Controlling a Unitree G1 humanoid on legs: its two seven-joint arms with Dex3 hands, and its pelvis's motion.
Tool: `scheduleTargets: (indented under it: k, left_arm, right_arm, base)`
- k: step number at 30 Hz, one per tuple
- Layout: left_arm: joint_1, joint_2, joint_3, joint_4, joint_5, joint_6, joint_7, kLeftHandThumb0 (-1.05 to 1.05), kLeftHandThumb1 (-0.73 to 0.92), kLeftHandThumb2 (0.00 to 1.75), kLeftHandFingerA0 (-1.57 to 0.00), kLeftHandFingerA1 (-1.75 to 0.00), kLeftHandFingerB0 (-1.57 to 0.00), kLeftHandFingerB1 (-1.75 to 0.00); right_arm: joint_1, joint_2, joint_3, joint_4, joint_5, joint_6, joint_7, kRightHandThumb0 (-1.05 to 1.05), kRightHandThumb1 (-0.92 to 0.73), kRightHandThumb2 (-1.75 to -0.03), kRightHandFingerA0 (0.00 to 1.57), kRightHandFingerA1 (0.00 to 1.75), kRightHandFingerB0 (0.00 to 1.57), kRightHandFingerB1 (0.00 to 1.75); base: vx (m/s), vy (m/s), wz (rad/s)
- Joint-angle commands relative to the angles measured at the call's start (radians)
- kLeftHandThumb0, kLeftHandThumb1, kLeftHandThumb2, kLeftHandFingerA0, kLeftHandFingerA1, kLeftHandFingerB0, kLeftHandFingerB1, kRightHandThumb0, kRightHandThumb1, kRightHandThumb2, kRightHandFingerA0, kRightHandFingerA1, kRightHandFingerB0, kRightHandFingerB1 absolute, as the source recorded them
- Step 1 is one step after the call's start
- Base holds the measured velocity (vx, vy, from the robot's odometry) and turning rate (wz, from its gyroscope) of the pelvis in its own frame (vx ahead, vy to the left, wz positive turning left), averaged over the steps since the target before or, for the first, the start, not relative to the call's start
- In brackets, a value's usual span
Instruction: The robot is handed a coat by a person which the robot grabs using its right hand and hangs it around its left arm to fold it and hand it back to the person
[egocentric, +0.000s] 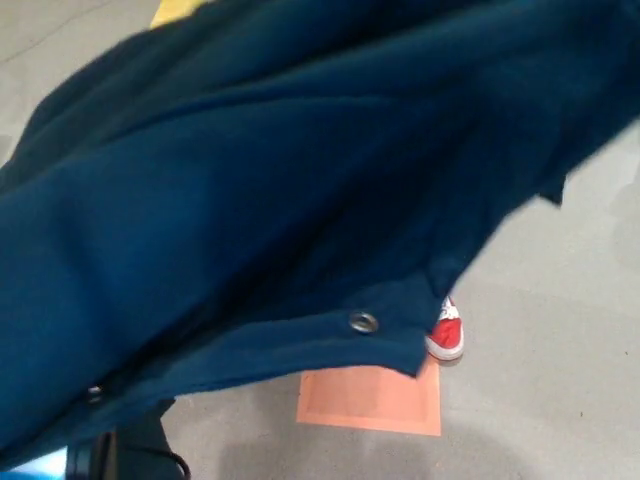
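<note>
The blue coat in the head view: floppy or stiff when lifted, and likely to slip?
Probably floppy: the coat drapes in soft folds and its hem sags. Its matte cloth likely grips rather than slides. The metal eyelet at its edge could snag.

At the lower left edge, a black housing of the robot is observed, with a thin black cable looped beside it and a pale blue sliver. The person is seen only as one red shoe with white sole and laces.
</note>
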Motion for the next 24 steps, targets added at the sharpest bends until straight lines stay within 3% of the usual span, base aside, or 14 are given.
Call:
scheduleTargets:
  k: [1,4,5,9,10,11,12,13,14,16,20,21,22,24]
  left_arm:
    - [0.045,0.147,0.089,0.008,-0.054,-0.096,-0.030,-0.31,0.50,1.03,-0.06,-0.50,-0.06,-0.49]
    - [0.046,0.150,0.098,0.004,-0.052,-0.098,-0.033,-0.31,0.50,1.03,-0.06,-0.50,-0.06,-0.49]
    - [0.045,0.147,0.099,-0.001,-0.052,-0.097,-0.036,-0.56,0.72,0.62,-0.21,-0.32,-0.19,-0.30]
    - [0.040,0.141,0.108,-0.008,-0.052,-0.097,-0.045,-0.55,0.72,0.62,-0.19,-0.31,-0.19,-0.30]
    - [0.040,0.142,0.112,-0.007,-0.053,-0.099,-0.049,-0.56,0.72,0.62,-0.19,-0.31,-0.19,-0.31]
    - [0.041,0.143,0.114,-0.007,-0.053,-0.100,-0.051,-0.56,0.72,0.62,-0.19,-0.31,-0.19,-0.31]
    - [0.040,0.143,0.115,-0.006,-0.051,-0.102,-0.051,-0.56,0.72,0.62,-0.20,-0.32,-0.17,-0.30]
    - [0.040,0.144,0.118,-0.007,-0.050,-0.104,-0.051,-0.56,0.71,0.61,-0.19,-0.31,-0.18,-0.31]
    - [0.040,0.145,0.120,-0.009,-0.050,-0.107,-0.051,-0.56,0.71,0.61,-0.19,-0.31,-0.18,-0.31]
    - [0.042,0.149,0.119,-0.013,-0.047,-0.107,-0.053,-0.57,0.71,0.62,-0.20,-0.32,-0.19,-0.31]
    - [0.042,0.150,0.123,-0.026,-0.052,-0.106,-0.058,-0.57,0.71,0.61,-0.20,-0.32,-0.18,-0.31]
    - [0.040,0.149,0.125,-0.030,-0.056,-0.103,-0.058,-0.56,0.70,0.61,-0.21,-0.32,-0.19,-0.31]
    - [0.039,0.148,0.126,-0.028,-0.056,-0.105,-0.059,-0.31,0.49,1.02,-0.06,-0.50,-0.06,-0.49]
    - [0.035,0.142,0.129,-0.030,-0.062,-0.107,-0.063,-0.31,0.48,1.02,-0.07,-0.50,-0.07,-0.50]
  right_arm:
    - [0.418,0.002,-0.255,0.167,0.169,-0.139,-0.047,-0.31,-0.83,-0.67,1.26,0.65,1.16,0.77]
    - [0.548,0.028,-0.177,0.236,0.087,-0.164,-0.083,-0.35,-0.83,-0.64,1.23,0.71,1.15,0.76]
    - [0.579,0.031,-0.159,0.246,0.077,-0.152,-0.078,-0.33,-0.83,-0.65,1.20,0.67,1.11,0.77]
    - [0.652,-0.001,-0.078,0.347,0.021,-0.170,-0.091,-0.35,-0.83,-0.65,1.20,0.62,1.11,0.73]
    - [0.689,-0.031,-0.009,0.438,-0.052,-0.234,-0.118,-0.30,-0.85,-0.65,1.14,0.87,1.12,0.79]
    - [0.706,-0.046,0.024,0.480,-0.081,-0.264,-0.133,-0.30,-0.85,-0.65,1.14,0.87,1.12,0.79]
    - [0.717,-0.082,0.078,0.539,-0.142,-0.292,-0.155,-0.32,-0.82,-0.68,0.98,1.57,1.10,0.90]
    - [0.723,-0.124,0.147,0.610,-0.191,-0.295,-0.156,-0.32,-0.84,-0.65,1.06,1.13,1.13,0.81]
    - [0.724,-0.161,0.213,0.675,-0.229,-0.277,-0.138,-0.32,-0.84,-0.65,1.06,1.13,1.13,0.81]
    - [0.717,-0.206,0.317,0.790,-0.306,-0.290,-0.167,-0.38,-0.82,-0.66,1.09,0.61,1.13,0.71]
    - [0.666,-0.267,0.500,1.014,-0.388,-0.296,-0.181,-0.49,-0.81,-0.65,0.93,0.51,0.99,0.59]
    - [0.638,-0.276,0.552,1.086,-0.376,-0.254,-0.047,-0.67,-0.60,-0.95,0.36,0.53,0.19,0.42]
    - [0.629,-0.280,0.593,1.112,-0.398,-0.220,-0.014,-0.69,-0.50,-0.88,0.00,0.28,0.07,0.25]
    - [0.631,-0.287,0.647,1.136,-0.416,-0.203,-0.032,-0.66,-0.45,-0.80,0.00,0.13,0.00,0.12]
  base:
    - [0.00,0.000,0.00]
    - [0.00,0.000,0.00]
    - [0.00,0.000,0.00]
    - [0.00,0.000,0.00]
    - [0.00,0.000,0.00]
    - [0.00,0.000,0.00]
    - [0.00,0.000,0.00]
    - [0.00,0.000,0.00]
    - [0.00,0.000,0.00]
    - [0.00,0.000,0.00]
    - [0.00,0.000,0.00]
    - [0.00,0.000,0.00]
    - [0.00,0.000,0.00]
    - [0.00,0.000,0.00]
